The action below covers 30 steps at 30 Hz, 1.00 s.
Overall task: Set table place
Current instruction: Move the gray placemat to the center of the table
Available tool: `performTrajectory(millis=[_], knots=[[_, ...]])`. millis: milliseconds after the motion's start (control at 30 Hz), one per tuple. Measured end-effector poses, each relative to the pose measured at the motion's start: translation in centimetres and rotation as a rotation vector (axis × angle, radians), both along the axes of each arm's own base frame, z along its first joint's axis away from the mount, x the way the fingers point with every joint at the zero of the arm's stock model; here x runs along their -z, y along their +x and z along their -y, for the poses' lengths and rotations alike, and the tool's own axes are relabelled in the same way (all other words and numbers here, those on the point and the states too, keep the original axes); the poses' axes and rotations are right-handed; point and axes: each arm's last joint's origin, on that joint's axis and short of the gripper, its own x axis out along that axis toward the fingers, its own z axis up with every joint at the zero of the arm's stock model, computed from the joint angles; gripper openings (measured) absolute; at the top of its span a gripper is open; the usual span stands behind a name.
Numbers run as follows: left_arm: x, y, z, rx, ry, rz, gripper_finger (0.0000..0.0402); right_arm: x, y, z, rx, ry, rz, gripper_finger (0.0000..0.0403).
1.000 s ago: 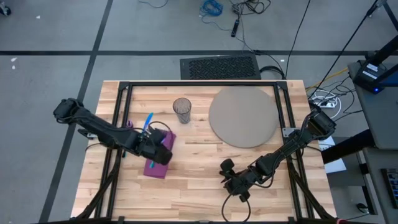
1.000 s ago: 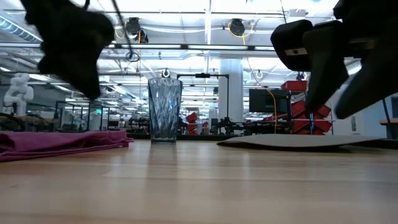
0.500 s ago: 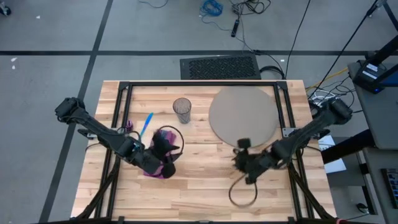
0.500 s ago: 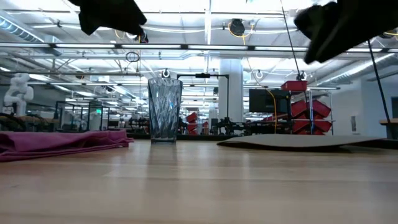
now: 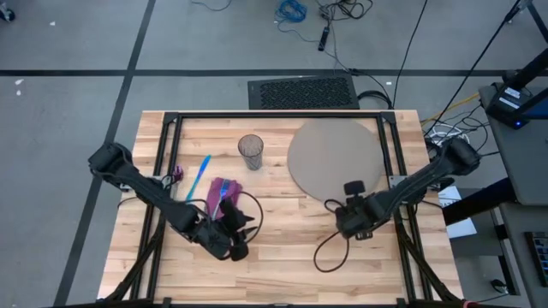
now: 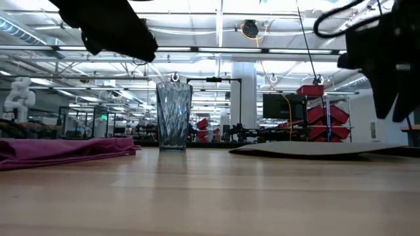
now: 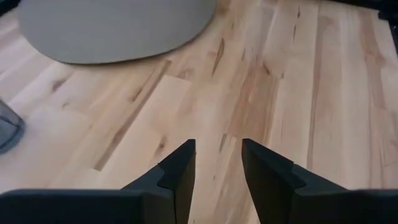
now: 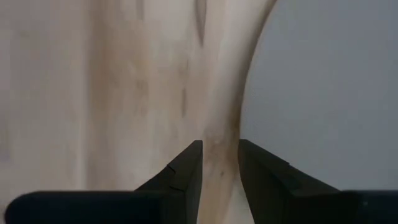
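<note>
A round grey-tan mat (image 5: 334, 160) lies flat at the far right of the table (image 5: 282, 257), and also shows in the low view (image 6: 321, 149). A clear glass (image 5: 251, 151) stands upright to its left. Left of the glass lies a blue piece of cutlery (image 5: 201, 171), with a small pink piece (image 5: 177, 172) beside it. A purple napkin (image 5: 219, 190) lies flat, partly hidden by my left arm. My left gripper (image 7: 217, 149) is open above bare wood just nearer than the napkin (image 5: 242, 227). My right gripper (image 8: 220, 152) is open and points down over the mat's near edge (image 5: 349, 205).
A black cable loop (image 5: 330, 252) hangs from my right arm over the near right of the table. Black frame bars (image 5: 274, 115) run along the table's far side. Bare wood lies between the two grippers.
My left gripper has gone from over the napkin toward the table's near edge and a little right, rolling as it went; the napkin lies as before. My right gripper has moved toward the far edge and right, up to the mat's near edge, and tipped from nearly level to pointing down.
</note>
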Motion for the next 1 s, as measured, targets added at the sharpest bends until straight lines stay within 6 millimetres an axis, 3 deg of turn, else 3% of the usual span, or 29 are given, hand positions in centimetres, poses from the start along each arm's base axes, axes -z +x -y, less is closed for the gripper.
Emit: performTrajectory(millis=[200,400,700,1000], knots=[[1.1,0.8,0.8,0.02,-0.026,0.009,0.0116,3.7,0.7,-1.2,-0.015,-0.163,-0.108,0.0089],[1.0,0.9,1.1,0.028,-0.041,0.028,0.0116,5.9,0.9,-2.1,-0.002,-0.244,-0.109,0.0091],[0.9,1.0,1.1,0.025,-0.043,0.05,0.0116,6.2,1.0,-2.2,0.068,-0.374,0.014,0.0132],[0.8,1.0,1.2,0.023,-0.046,0.06,0.0116,6.4,1.4,-2.5,0.088,-0.335,0.06,0.0152]])
